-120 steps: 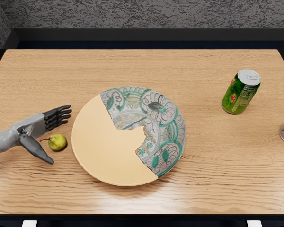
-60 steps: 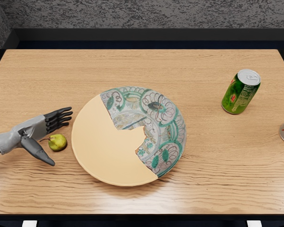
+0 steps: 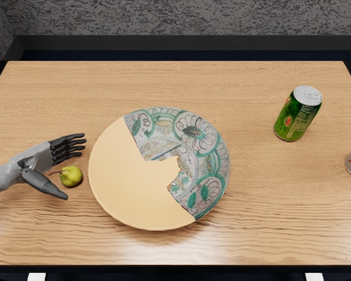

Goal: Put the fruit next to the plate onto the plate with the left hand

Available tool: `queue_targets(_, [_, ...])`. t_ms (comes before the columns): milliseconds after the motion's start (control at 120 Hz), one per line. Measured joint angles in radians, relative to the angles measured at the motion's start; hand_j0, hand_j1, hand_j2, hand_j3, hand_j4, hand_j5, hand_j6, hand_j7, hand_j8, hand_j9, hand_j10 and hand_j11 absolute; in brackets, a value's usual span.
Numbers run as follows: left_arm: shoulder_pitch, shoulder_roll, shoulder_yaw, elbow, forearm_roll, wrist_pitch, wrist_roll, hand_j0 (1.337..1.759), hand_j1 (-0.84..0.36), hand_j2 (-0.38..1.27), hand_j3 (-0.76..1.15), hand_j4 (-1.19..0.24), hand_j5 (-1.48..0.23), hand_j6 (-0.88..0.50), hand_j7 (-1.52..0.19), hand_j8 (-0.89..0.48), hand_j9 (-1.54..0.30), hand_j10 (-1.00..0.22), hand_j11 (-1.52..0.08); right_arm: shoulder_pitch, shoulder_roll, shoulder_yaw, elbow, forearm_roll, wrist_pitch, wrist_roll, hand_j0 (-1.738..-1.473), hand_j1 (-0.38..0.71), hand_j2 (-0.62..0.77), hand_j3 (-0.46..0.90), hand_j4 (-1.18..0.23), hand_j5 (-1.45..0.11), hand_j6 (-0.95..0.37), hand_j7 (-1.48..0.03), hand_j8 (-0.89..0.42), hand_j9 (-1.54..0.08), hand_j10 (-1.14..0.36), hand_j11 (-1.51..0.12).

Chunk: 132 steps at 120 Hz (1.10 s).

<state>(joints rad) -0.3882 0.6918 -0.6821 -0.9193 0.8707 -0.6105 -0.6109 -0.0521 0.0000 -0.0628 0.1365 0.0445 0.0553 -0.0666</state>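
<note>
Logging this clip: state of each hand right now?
Left hand: open beside the pear, holding nothing.
Right hand: not in view.

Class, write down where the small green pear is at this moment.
In the head view the pear lies on the left side of the table, just left of the plate, between the thumb and fingers of the open left hand.
</note>
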Motion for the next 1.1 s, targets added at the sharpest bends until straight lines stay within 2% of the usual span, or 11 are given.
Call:
queue_targets(367, [0.034,-0.010,-0.066,-0.010,-0.010,0.000,0.000,1.658,0.17,0.03,0.00,-0.15,-0.20,-0.15,-0.19,-0.15,-0.19,-0.15,-0.19,0.000,0.000,0.000,0.000,0.000,0.001,0.000,-1.658,-0.32,0.00,0.00,-0.02,-0.03,-0.02,-0.03,-0.02,-0.03,-0.02,-0.03])
queue_targets(1100, [0.064,-0.024,-0.069,-0.035,0.000,0.000,0.000,1.658,0.07,0.05,0.00,-0.23,-0.30,-0.23,-0.30,-0.23,-0.30,-0.23,-0.30,0.000,0.000,0.000,0.000,0.000,0.000,0.000,-1.658,-0.32,0.00,0.00,-0.02,-0.03,-0.02,-0.03,-0.02,-0.03,-0.02,-0.03])
